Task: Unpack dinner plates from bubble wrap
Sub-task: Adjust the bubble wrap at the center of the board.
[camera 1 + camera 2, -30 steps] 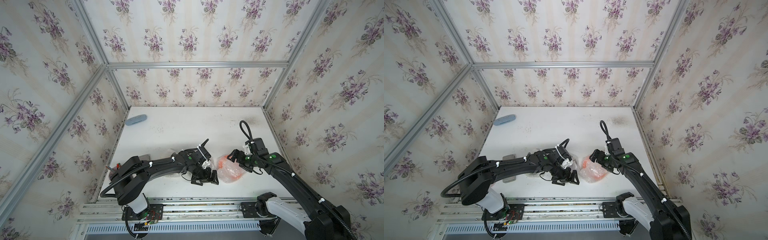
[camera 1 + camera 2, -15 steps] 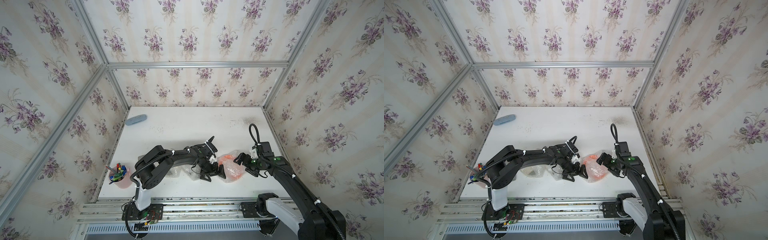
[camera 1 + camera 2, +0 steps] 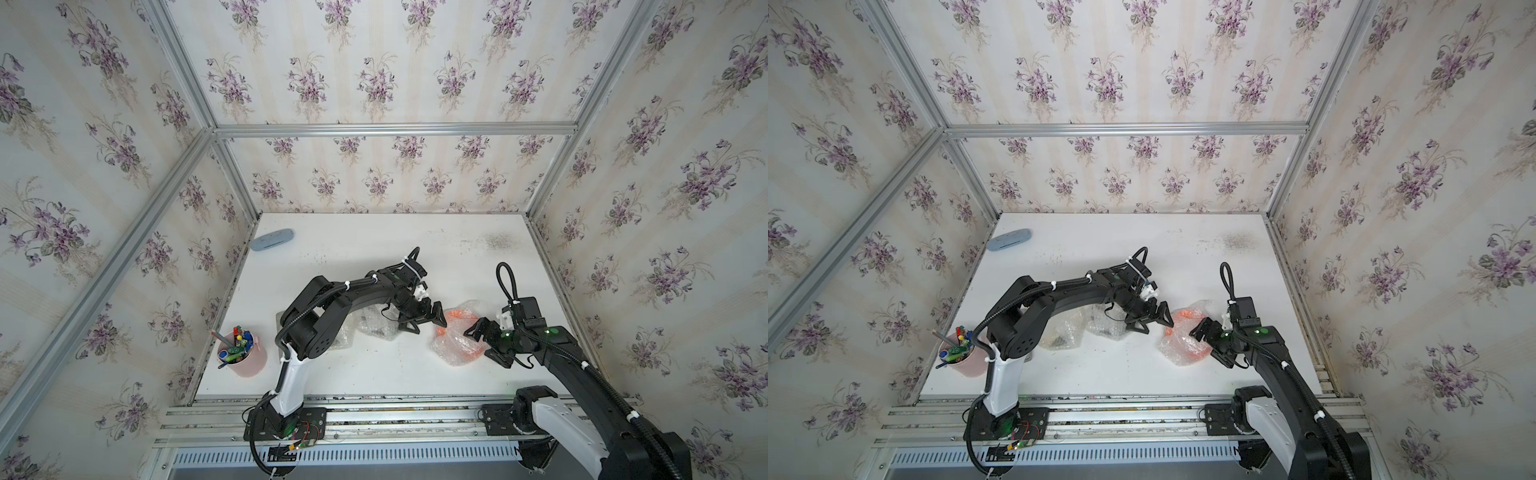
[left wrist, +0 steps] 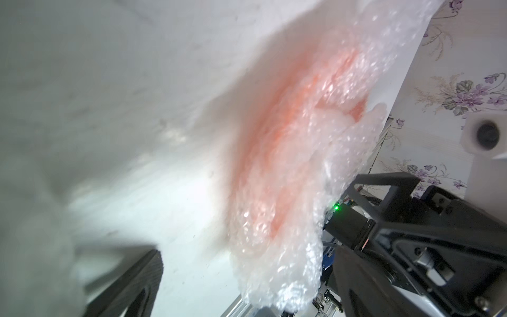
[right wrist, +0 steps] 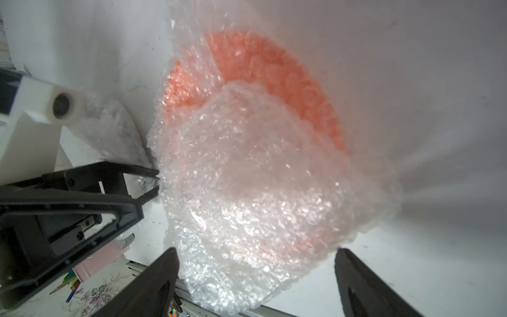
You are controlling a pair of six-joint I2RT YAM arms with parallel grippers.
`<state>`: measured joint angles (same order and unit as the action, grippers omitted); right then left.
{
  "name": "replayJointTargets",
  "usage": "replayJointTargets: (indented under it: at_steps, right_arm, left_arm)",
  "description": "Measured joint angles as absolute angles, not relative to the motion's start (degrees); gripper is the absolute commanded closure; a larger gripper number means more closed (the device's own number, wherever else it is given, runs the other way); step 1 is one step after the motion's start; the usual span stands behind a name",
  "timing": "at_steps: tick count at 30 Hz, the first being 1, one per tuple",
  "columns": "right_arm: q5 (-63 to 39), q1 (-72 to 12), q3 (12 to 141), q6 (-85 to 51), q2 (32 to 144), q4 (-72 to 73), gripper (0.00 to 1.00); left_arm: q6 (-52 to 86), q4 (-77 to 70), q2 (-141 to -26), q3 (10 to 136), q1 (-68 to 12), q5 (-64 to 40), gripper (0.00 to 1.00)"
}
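Now open left hand (image 3: 425, 327), right hand (image 3: 485, 345) flank wrapped orange plate (image 5: 274, 63)

A wrapped plate (image 3: 457, 338) lies on the table (image 3: 374, 249) between the left gripper (image 3: 428, 327) and the right gripper (image 3: 478, 344).

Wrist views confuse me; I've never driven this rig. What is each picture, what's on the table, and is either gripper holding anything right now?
Two black robot arms stand by the table, each ending in a two-finger gripper. Both top views look down on the whole scene; each wrist view looks out past its own arm's fingers. On the table lie an orange plate in bubble wrap, two more wrapped bundles, a pink pen cup and a blue oval. The left gripper and right gripper are both open, either side of the plate; nothing is held.
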<state>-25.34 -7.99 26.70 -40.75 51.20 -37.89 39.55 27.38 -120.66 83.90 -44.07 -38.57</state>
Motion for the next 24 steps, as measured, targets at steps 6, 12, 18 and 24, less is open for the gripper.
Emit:
replayJointTargets:
  at_steps: [6, 12, 18, 24]
  right_arm:
    - [-25.6, -8.0, 24.5, -42.2, 50.9, -36.6, 0.13]
    - [-26.0, -8.0, 23.7, -42.7, 50.3, -35.1, 0.16]
    - [-26.2, -8.0, 22.3, -42.7, 49.2, -34.9, 0.19]
    - [-26.3, -8.0, 21.0, -42.4, 49.1, -34.8, 0.23]
  left_arm:
    - [39.6, 27.4, -125.2, 89.7, -45.3, -40.3, 0.05]
    - [39.7, 26.8, -127.9, 92.6, -47.0, -41.3, 0.14]
    - [41.6, 26.3, -129.8, 94.8, -47.3, -41.6, 0.18]
    - [43.9, 26.0, -131.7, 97.8, -47.4, -40.5, 0.29]
